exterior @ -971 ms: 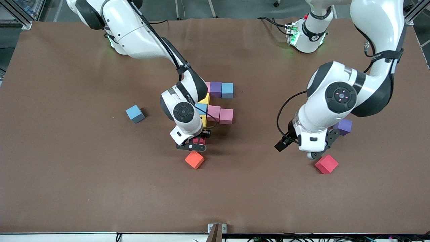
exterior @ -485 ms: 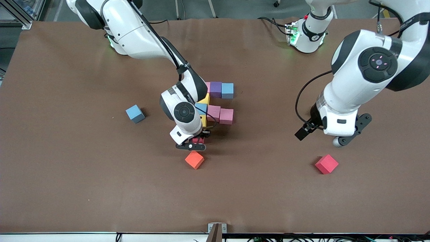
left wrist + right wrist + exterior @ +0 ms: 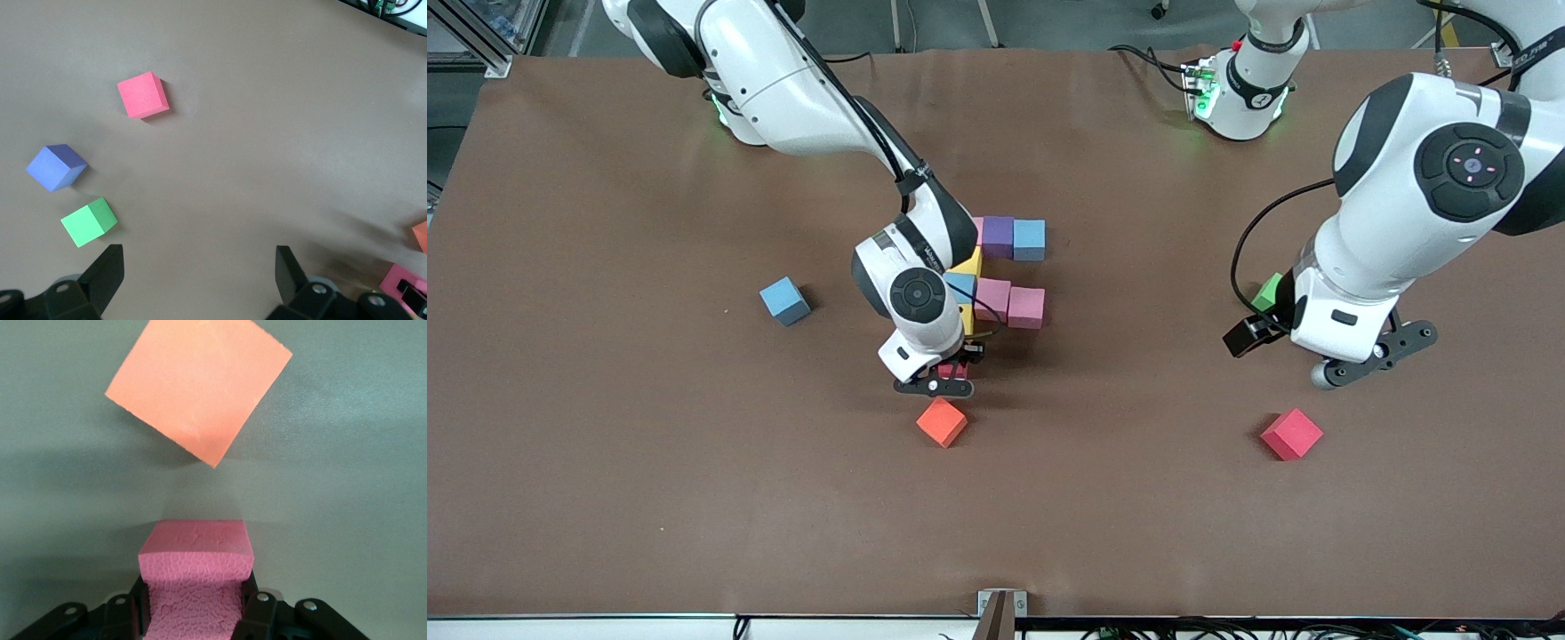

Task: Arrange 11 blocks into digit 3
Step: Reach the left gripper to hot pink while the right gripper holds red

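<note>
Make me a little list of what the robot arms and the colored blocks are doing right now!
right gripper: shut on a red block, low at the built group's end nearest the front camera
left gripper: open, empty, up over bare table
built group: pink, purple, blue and yellow blocks touching, mid-table
orange cube: loose, just nearer the camera than the right gripper
loose blue block: toward the right arm's end
loose red block, green block, loose purple block: toward the left arm's end
</note>
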{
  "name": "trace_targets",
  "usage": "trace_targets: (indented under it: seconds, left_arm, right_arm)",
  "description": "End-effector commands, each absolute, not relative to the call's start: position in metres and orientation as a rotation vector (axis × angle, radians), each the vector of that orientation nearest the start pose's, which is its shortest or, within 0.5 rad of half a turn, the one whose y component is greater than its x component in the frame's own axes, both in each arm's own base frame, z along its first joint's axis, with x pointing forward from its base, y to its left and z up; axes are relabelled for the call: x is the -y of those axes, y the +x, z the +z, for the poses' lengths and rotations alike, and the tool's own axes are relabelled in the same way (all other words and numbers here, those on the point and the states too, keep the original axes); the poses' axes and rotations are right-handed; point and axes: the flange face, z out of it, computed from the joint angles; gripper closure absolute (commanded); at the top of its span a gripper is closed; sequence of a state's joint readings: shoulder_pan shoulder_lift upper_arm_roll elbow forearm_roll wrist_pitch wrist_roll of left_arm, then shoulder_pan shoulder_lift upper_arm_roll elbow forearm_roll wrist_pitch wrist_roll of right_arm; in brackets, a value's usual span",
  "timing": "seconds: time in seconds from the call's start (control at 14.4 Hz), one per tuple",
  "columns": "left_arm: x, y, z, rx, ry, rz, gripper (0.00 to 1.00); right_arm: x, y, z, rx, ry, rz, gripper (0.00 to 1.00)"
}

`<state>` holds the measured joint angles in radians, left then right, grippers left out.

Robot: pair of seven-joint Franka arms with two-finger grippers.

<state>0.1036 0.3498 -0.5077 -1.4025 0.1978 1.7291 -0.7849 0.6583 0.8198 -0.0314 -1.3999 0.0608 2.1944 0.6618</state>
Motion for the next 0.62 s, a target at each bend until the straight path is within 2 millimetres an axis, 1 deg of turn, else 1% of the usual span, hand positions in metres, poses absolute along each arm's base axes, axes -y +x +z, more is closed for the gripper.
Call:
trace_targets:
  seconds: [0.0, 0.07, 0.14, 0.35, 0.42, 0.55]
  left_arm:
    - [0.195, 0.628, 0.531, 0.541, -3.064, -0.028, 0.00]
    - [0.192, 0.626, 0.528, 0.539, -3.056, 0.006, 0.00]
    - [0.187, 0.628, 0.528, 0.510, -3.057, 0.004, 0.00]
    - [0.170, 0.634, 0.527, 0.340, -3.067, 0.004, 0.00]
    - [0.163, 0.636, 0.533, 0.317, -3.070, -0.012, 0.00]
    - [0.159, 0.637, 0.534, 0.305, -3.071, -0.014, 0.00]
  right_arm:
    - [-0.434, 0.574, 0.209, -0.107, -3.158, 0.074, 0.99]
    - [-0.434, 0.574, 0.209, -0.107, -3.158, 0.074, 0.99]
    - [-0.434, 0.574, 0.209, -0.107, -3.158, 0.074, 0.98]
    - [-0.436, 0.574, 0.209, -0.105, -3.157, 0.072, 0.97]
    - [-0.436, 0.573, 0.209, -0.103, -3.156, 0.073, 0.97]
    - [-0.436, 0.573, 0.209, -0.103, -3.156, 0.073, 0.97]
